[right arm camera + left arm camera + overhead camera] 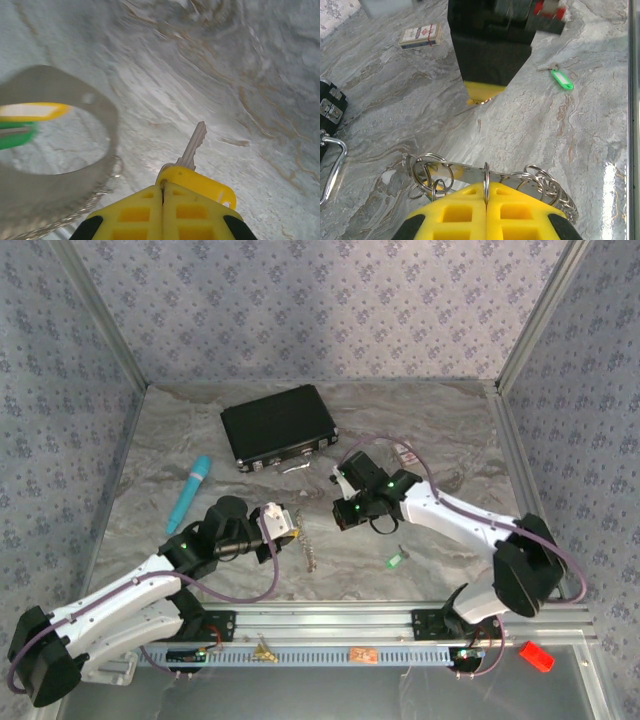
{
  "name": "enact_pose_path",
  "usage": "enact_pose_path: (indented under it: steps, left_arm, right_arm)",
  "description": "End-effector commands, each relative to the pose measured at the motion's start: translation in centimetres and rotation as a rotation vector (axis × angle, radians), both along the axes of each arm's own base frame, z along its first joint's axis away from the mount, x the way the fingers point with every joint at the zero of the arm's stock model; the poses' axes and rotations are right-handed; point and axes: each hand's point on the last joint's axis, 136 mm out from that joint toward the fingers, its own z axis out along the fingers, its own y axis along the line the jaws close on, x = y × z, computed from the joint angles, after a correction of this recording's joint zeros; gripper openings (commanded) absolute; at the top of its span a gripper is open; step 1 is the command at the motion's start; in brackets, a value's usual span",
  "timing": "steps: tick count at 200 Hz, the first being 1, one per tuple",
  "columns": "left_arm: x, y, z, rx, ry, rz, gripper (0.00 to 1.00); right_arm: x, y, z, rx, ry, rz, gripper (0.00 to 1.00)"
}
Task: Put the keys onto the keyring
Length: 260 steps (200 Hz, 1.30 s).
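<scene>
My left gripper (290,530) (485,187) is shut on one split ring of the keyring (470,172), a silvery metal strip carrying several rings. The strip hangs well above the table (310,552). My right gripper (345,510) (162,186) is shut on a key with a yellow plastic head (200,182), its metal blade (196,142) pointing away over the marble. It hovers close in front of the left gripper, tip down (482,94). A blurred silvery band (100,145) with a yellow tag (30,111) and a green tag (12,139) shows close by. A green-headed key (395,562) (561,80) lies loose on the table.
A black case (278,427) lies at the back centre, its latch (330,107) near the left gripper. A teal stick (190,490) lies at the left. A small white-and-pink card (403,453) (420,36) sits behind the right gripper. Metal rails and patterned walls bound the table.
</scene>
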Motion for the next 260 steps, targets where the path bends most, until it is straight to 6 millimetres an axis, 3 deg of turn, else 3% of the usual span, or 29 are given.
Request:
enact_pose_path:
  steps: [1,64,80,111,158,234,260]
  left_arm:
    - [0.1,-0.1,0.8,-0.014,-0.005,0.006,0.00]
    - [0.1,-0.1,0.6,-0.009,-0.017,-0.002,0.00]
    - [0.0,-0.1,0.8,-0.012,-0.020,-0.003,0.00]
    - [0.0,-0.1,0.8,-0.011,-0.022,-0.005,0.00]
    - [0.0,-0.2,0.8,-0.011,-0.024,-0.009,0.00]
    - [0.1,-0.3,0.8,-0.010,-0.026,-0.012,0.00]
    - [0.1,-0.4,0.8,-0.010,-0.027,-0.014,0.00]
  right_arm:
    - [-1.7,-2.8,-4.5,-0.142,0.138,-0.040,0.00]
    - [-2.1,-4.2,-8.3,-0.264,0.199,-0.069,0.00]
    - [-2.1,-4.5,-8.6,-0.284,0.204,-0.076,0.00]
    - [-2.3,-4.9,-8.9,-0.312,0.216,-0.078,0.13]
    - [-2.4,-5.1,-9.0,-0.335,0.227,-0.069,0.16]
    - [-2.5,-4.7,-8.4,-0.325,0.231,-0.057,0.08]
    - [-2.5,-4.6,-8.1,-0.321,0.229,-0.052,0.00]
